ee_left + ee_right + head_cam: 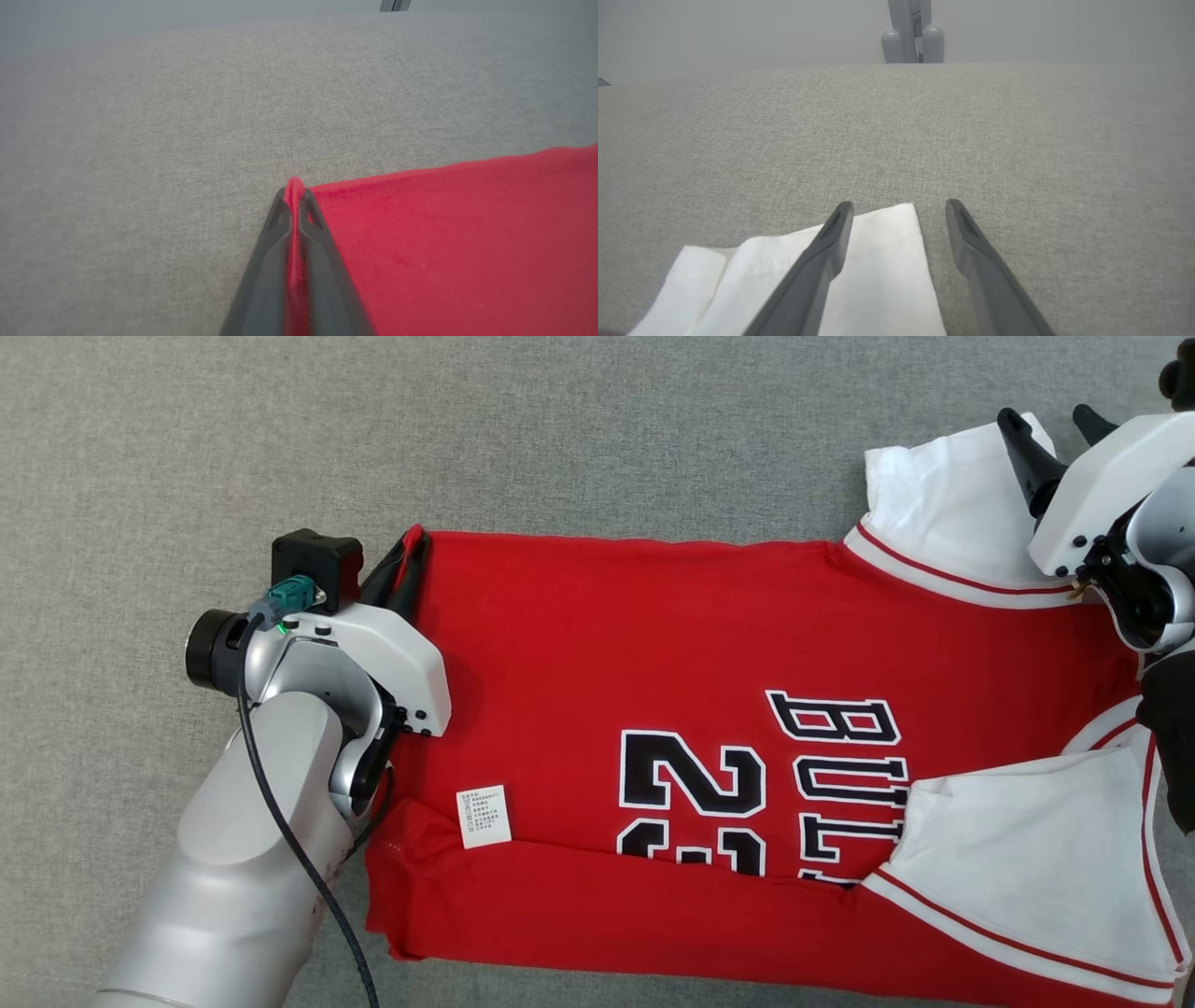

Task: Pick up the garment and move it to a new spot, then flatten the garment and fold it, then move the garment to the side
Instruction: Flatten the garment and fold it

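The garment [672, 644] is a red jersey with white sleeves and black lettering, lying flat on the grey surface with its near long edge folded over. My left gripper [413, 537] is shut on the jersey's far left hem corner; the left wrist view shows red cloth [448, 224] pinched between the fingers of that gripper [293, 192]. My right gripper [1050, 422] stands open over the white sleeve [943, 504] at the far right. In the right wrist view that gripper [901, 206] straddles the sleeve's corner [882, 261], one finger over the cloth, one over the bare surface.
Grey fabric surface [467, 429] stretches wide beyond and left of the jersey. A white care label [484, 816] lies on the red cloth near the fold. A grey post [911, 32] stands past the surface's far edge.
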